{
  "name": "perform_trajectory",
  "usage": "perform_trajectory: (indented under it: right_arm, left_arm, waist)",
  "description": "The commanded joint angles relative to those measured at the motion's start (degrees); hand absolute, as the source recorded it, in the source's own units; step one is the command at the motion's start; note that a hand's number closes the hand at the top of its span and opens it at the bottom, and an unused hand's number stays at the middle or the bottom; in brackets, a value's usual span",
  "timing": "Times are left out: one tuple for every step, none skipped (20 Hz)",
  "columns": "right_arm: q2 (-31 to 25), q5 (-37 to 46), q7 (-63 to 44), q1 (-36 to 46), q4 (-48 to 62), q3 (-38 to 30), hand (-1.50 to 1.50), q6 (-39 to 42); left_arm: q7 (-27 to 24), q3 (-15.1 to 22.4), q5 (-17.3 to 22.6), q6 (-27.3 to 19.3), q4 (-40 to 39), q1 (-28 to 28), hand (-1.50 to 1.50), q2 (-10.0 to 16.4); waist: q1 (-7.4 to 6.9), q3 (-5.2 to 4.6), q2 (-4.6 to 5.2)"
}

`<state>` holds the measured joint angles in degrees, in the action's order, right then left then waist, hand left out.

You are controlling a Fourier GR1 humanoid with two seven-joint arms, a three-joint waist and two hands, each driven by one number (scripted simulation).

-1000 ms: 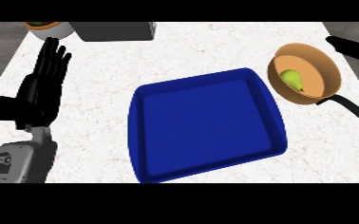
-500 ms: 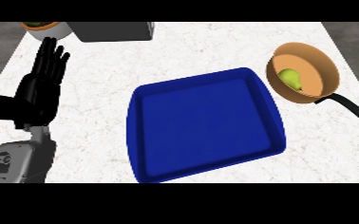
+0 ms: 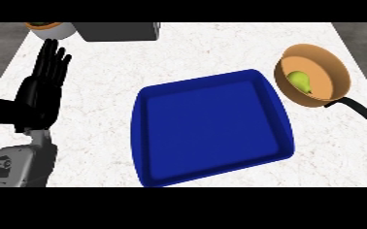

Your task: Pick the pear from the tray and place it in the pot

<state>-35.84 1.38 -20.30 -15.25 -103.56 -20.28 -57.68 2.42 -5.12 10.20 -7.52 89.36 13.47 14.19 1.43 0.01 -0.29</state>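
Note:
A green pear (image 3: 300, 82) lies inside the orange pot (image 3: 328, 67) at the right of the counter, the pot's black handle reaching toward the right edge. The blue tray (image 3: 212, 124) sits in the middle with nothing in it. My left hand (image 3: 40, 92) rests at the left edge, open, fingers straight and pointing up. My right hand shows nowhere in the head view.
A grey box (image 3: 118, 30) stands at the back of the counter, left of centre. An orange-rimmed white container (image 3: 49, 28) sits in the back left corner. White marbled countertop surrounds the tray.
The right hand, seen at the upper right edge one second ago, has left the view. The left hand has barely shifted. The pear stays in the pot.

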Motion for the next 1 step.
perform_trajectory:
  right_arm:
    - [1.5,-1.83,1.99,-2.47,-1.28,-6.02,-1.5,5.57]
  left_arm:
    - [-1.54,-0.62,-0.76,0.64,-5.84,4.89,0.0,-0.72]
  waist:
    - [-0.68,-0.02,0.25]
